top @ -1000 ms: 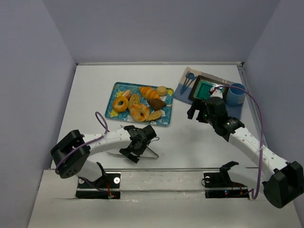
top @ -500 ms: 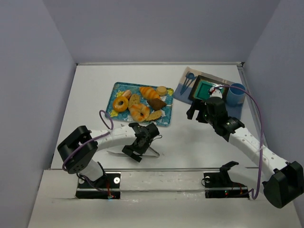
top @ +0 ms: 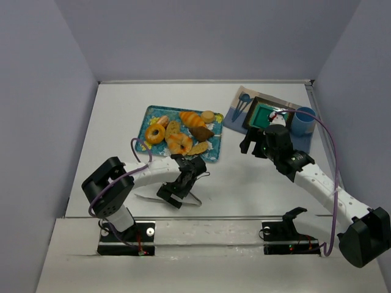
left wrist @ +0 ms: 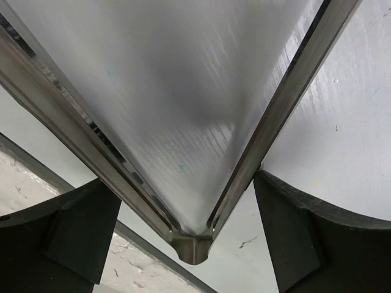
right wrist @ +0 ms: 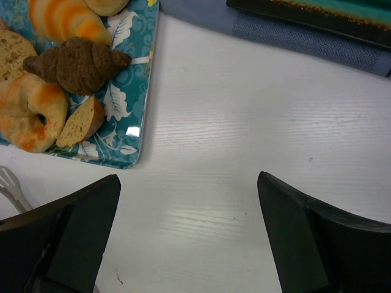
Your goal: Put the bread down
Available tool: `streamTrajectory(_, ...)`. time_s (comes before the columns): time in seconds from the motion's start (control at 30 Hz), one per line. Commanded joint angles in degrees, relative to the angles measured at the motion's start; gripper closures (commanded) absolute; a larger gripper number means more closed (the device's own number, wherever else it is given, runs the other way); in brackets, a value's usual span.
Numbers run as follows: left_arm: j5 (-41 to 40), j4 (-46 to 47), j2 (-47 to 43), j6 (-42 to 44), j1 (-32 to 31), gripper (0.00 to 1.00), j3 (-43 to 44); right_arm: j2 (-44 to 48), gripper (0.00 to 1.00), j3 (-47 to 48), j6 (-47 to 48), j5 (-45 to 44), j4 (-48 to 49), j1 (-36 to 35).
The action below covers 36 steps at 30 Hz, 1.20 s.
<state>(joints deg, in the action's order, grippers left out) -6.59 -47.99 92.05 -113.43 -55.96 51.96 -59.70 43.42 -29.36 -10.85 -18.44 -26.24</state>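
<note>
Standing here, I can't make out any writing, label, brand name or number in these views. The nearest thing to a mark is the printed leaf pattern on the teal tray, and that is decoration, not lettering.

Twin bench-mounted robots: the left arm and right arm wear glossy white link shells between bulky matt-black joint housings. A thin purple cable loops along each arm. Flat black base plates carry a round silver fitting. The left gripper and right gripper are black, with blunt wedge-shaped fingers.
</note>
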Motion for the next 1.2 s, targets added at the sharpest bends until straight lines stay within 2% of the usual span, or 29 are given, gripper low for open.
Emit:
streamTrajectory(0.0, -4.8, -5.2, 2.2, -6.2, 0.9, 0.01, -3.5, 0.8, 0.00, 0.9, 0.6, 0.7, 1.8, -0.2)
streamTrajectory(0.23, -5.3, -4.7, 6.7, -3.8, 1.8, 0.01, -2.0, 0.9, 0.00, 0.8, 0.8, -0.1, 1.7, -0.2)
streamTrajectory(0.4, -5.4, -2.8, 4.4, -3.1, 2.4, 0.03, -3.8, 0.6, 0.00, 0.8, 1.1, -0.7, 1.7, -0.2)
streamTrajectory(0.47, -5.9, -3.8, 3.3, -3.0, 2.3, 0.11, -3.6, 0.3, 0.00, 1.0, 1.2, -1.1, 1.7, -0.2)
streamTrajectory(0.6, -7.1, -9.3, 1.4, -2.3, 0.5, 0.18, -2.0, 0.6, 0.00, 1.1, 1.4, -1.5, 1.6, -0.2)
streamTrajectory(0.7, -10.2, -13.8, 0.4, -2.8, -3.3, 0.23, 0.5, 1.3, 0.00, 1.0, 1.3, -2.3, 1.6, -0.2)
streamTrajectory(0.87, -16.7, -17.1, -2.1, -1.9, -8.8, 0.42, 5.6, 2.2, 0.00, 0.8, 1.5, -2.4, 1.6, -0.2)
streamTrajectory(0.93, -19.4, -17.1, -3.8, -0.3, -10.8, 0.56, 7.5, 2.4, 0.01, 0.8, 1.5, -2.4, 1.6, -0.2)
streamTrajectory(1.17, -26.5, -17.1, -9.4, 8.0, -16.9, 0.57, 14.2, 2.7, 0.01, 1.0, 1.4, -1.5, 1.6, -0.2)
